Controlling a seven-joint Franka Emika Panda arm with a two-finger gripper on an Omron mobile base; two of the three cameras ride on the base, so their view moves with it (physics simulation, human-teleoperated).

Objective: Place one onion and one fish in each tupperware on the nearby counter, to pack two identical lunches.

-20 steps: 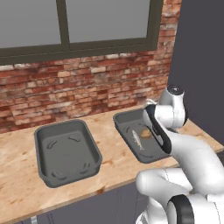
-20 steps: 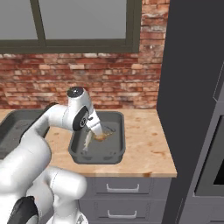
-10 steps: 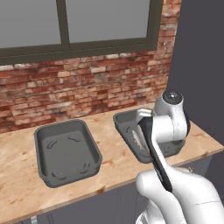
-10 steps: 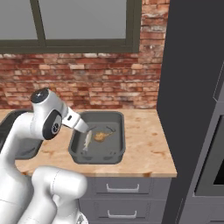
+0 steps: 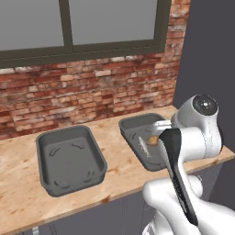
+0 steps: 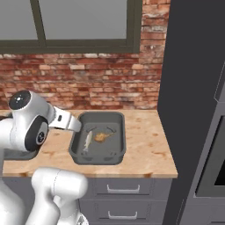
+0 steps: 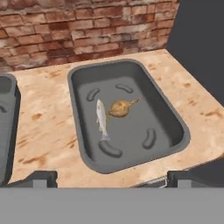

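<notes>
Two dark grey tupperware trays sit on the tan counter (image 5: 120, 170). The left tupperware (image 5: 44, 176) is empty. The right tupperware (image 7: 182, 131) holds a small silver fish (image 7: 102, 118) and a brown onion (image 7: 120, 108) lying side by side; I also see this fish (image 6: 88, 140) and onion (image 6: 102, 137) in the right base view. My gripper (image 7: 114, 177) hangs above the counter's front edge, short of this tray, open with nothing between its fingers. From the right base view the gripper (image 6: 75, 126) points at the tray's left rim (image 6: 73, 149).
A red brick wall (image 5: 92, 92) with a dark-framed window (image 5: 110, 27) backs the counter. A tall dark cabinet (image 6: 193, 88) closes off the counter's right end. Grey drawers with silver handles (image 6: 116, 190) run below. My own arm (image 5: 181, 183) hides part of the right tray.
The hand has drawn back and up from just over the onion in the right tupperware toward the counter's front edge. It stayed open; fish and onion have not moved.
</notes>
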